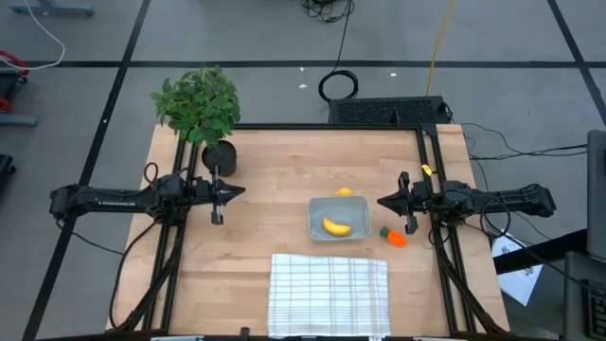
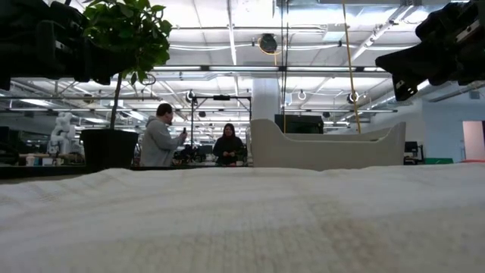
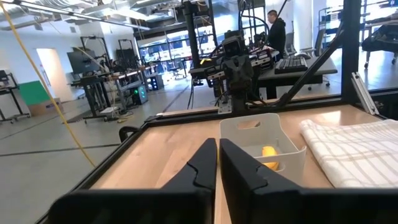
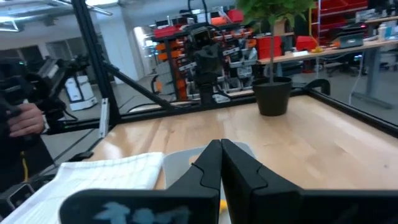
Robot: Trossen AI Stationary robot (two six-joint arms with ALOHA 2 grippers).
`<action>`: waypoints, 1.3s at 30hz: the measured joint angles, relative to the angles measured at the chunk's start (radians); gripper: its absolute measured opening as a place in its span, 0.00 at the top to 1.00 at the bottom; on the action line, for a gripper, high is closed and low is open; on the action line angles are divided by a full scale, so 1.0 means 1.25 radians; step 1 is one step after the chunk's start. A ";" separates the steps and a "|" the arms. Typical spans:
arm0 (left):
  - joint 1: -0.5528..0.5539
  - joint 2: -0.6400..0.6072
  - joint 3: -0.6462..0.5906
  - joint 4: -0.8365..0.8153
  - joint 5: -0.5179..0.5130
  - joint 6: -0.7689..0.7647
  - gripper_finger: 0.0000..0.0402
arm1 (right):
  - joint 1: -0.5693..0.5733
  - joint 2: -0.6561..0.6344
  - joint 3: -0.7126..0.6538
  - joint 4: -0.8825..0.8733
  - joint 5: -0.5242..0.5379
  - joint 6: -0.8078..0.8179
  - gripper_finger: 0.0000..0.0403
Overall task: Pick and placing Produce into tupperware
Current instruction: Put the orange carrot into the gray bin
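Banana (image 1: 335, 226) already lies in the tupperware (image 1: 315, 225); lemon (image 1: 345, 192) just behind its far rim; carrot (image 1: 394, 237) sits almost under the right gripper (image 1: 382, 202), pinched together and empty; left gripper (image 1: 242, 191), nearly together, hovers well apart; 1 clear call: right arm is nearer.

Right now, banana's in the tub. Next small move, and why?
Probably the right gripper should open and drop toward the carrot, which lies on the table just outside the tupperware, closest to that arm. The banana is already inside; the lemon sits at the far rim. Both grippers hover shut and empty, the left gripper farther off.
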 joint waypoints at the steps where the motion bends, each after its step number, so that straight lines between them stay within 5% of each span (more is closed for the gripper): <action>1: 0.000 0.000 0.000 0.000 0.000 0.000 0.94 | 0.000 0.000 0.005 0.000 0.000 0.008 1.00; 39: 0.000 0.000 0.001 0.000 0.000 0.005 0.94 | 0.000 0.214 0.282 -0.216 -0.039 0.007 1.00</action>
